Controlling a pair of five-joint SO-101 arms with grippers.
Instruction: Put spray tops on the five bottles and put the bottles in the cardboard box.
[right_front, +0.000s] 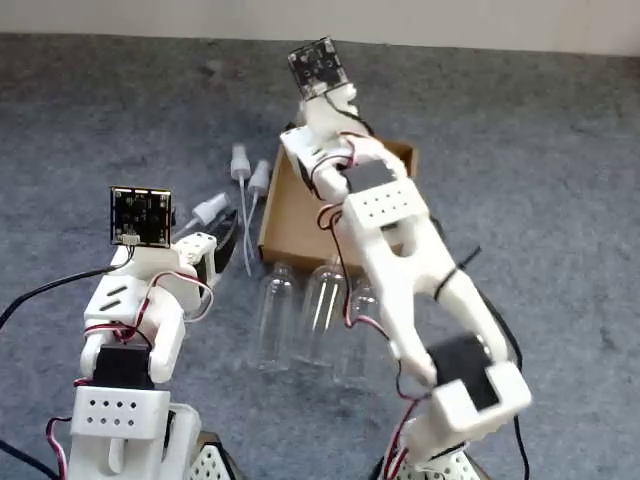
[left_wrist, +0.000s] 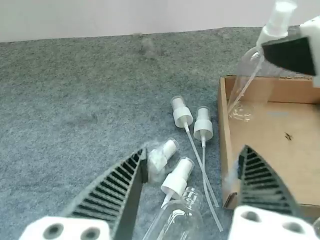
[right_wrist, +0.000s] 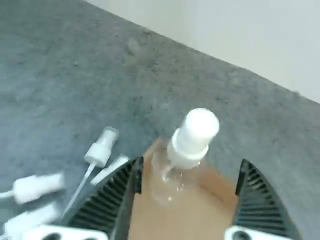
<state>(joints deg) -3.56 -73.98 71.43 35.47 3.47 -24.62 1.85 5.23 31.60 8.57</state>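
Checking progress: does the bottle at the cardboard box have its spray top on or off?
On: a white spray top caps the clear bottle, and its tube runs down inside.

Four bottles (right_front: 275, 315), four loose spray tops (left_wrist: 181, 112), one cardboard box (left_wrist: 280, 150)

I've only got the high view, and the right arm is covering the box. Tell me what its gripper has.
Observer: The right gripper is open around a bottle with a spray top already on.
Operator: Give me where that bottle sits.
Observer: In the left wrist view it is tilted, with its base low inside the cardboard box, close to a side wall.
Operator: Now report what lies outside the box on that side.
Observer: Four loose spray tops lie on the carpet, and the open left gripper hangs over them.
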